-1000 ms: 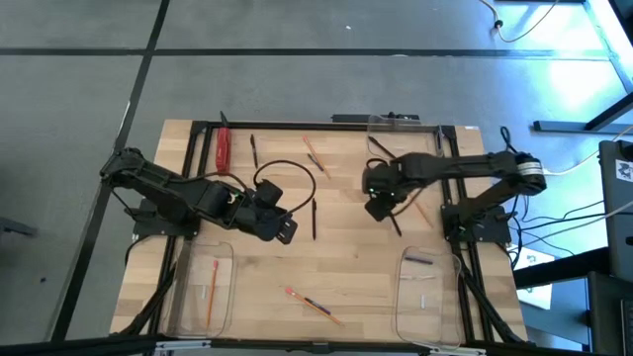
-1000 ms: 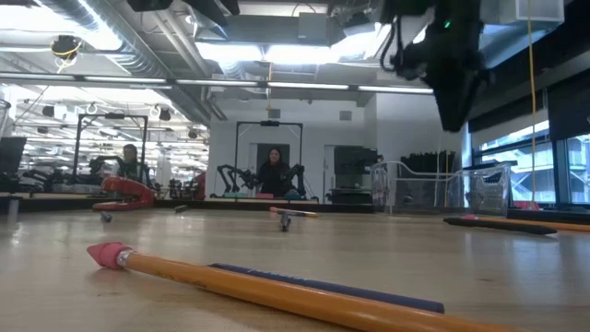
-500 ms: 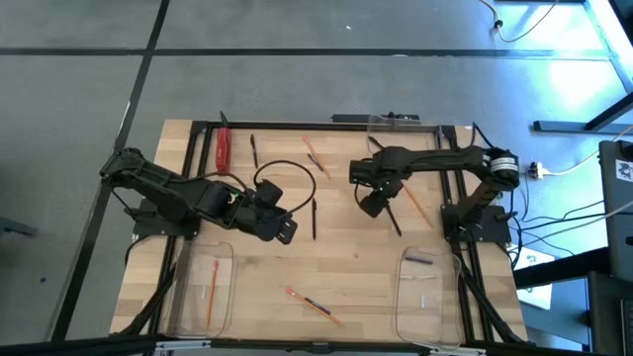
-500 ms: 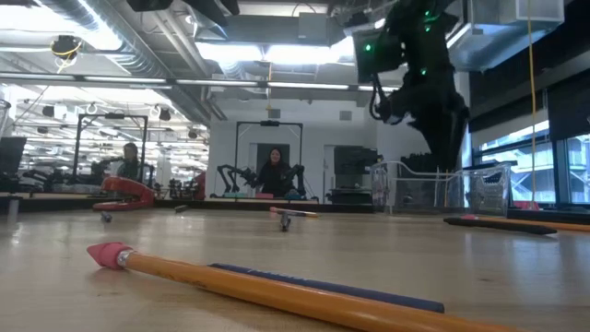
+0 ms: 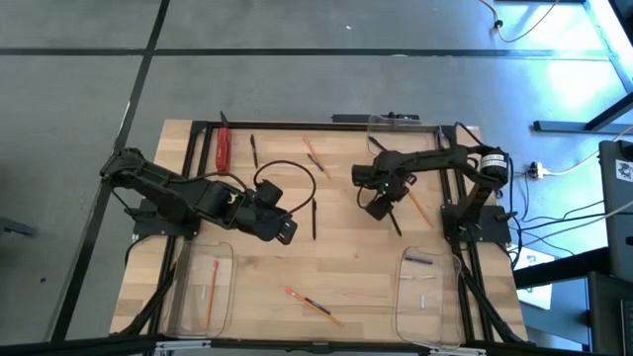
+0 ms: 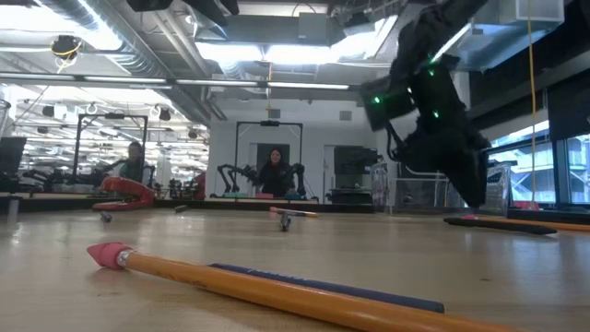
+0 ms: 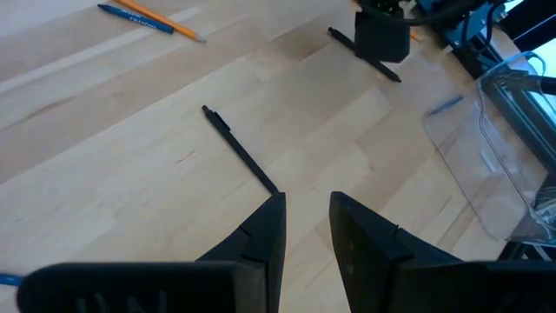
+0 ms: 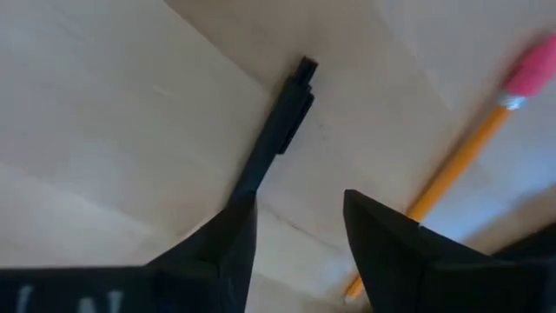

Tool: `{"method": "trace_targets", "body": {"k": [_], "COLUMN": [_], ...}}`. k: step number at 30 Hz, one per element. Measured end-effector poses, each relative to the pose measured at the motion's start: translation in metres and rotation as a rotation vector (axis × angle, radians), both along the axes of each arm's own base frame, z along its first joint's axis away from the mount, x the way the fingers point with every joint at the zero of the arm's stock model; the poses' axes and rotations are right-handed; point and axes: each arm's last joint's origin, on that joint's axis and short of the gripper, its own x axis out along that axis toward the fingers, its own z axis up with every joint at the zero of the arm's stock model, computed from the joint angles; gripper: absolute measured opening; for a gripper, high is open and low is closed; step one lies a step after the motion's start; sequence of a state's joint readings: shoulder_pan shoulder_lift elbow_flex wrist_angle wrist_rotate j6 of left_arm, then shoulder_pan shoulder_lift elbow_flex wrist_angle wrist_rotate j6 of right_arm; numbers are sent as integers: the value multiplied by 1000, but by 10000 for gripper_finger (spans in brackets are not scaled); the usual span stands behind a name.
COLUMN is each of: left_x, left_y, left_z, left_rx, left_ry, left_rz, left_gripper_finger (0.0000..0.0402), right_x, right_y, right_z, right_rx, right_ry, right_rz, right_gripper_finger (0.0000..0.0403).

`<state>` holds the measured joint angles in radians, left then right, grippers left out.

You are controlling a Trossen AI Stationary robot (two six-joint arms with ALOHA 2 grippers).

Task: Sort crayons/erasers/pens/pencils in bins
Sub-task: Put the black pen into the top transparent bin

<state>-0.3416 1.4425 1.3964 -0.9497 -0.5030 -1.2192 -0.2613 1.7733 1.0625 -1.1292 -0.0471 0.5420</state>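
My right gripper point(image 5: 379, 204) hangs open, pointing steeply down, just above a black pen point(image 8: 280, 129) that lies flat on the wood, with an orange pencil point(image 8: 452, 174) with a pink end beside it. The low view shows that gripper point(image 6: 468, 184) clear of the table. My left gripper point(image 5: 283, 226) waits open over the table's middle left, a second black pen point(image 7: 240, 149) lying ahead of its fingers. Three clear bins stand near left point(image 5: 179, 293), near right point(image 5: 404, 297) and far right point(image 5: 398, 123). The near left bin holds a pencil, the near right a purple crayon point(image 5: 420, 260).
A red object point(image 5: 224, 148), a short black pen point(image 5: 253, 149), a pencil and a blue stick lie along the far side. A pencil with a blue stick point(image 5: 313, 305) lies near the front edge. A black cable loop point(image 5: 290, 166) hangs by my left arm.
My right gripper has come down toward the table over the black pen and has tipped to point less steeply down. My left arm has kept still.
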Motion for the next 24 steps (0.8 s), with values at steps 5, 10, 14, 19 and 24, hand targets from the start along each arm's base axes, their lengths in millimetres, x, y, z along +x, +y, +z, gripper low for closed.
{"method": "trace_targets", "body": {"k": [5, 10, 14, 19, 24], "left_x": [0, 0, 0, 0, 0], "left_y": [0, 0, 0, 0, 0], "left_z": [0, 0, 0, 0, 0], "left_rx": [1, 1, 1, 1, 1], "left_ry": [2, 2, 2, 2, 2], "left_rz": [0, 1, 1, 1, 1], "left_gripper_finger": [85, 85, 85, 85, 85], "right_x": [-2, 3, 6, 10, 4], "right_y": [-1, -2, -2, -4, -4], "right_z": [-9, -8, -8, -10, -20], "right_rx": [-8, -14, -23, -35, -40], "right_ry": [-31, -66, -97, -144, -151], "right_rz": [-15, -3, -2, -3, -12], "right_gripper_finger": [171, 171, 171, 171, 171]}}
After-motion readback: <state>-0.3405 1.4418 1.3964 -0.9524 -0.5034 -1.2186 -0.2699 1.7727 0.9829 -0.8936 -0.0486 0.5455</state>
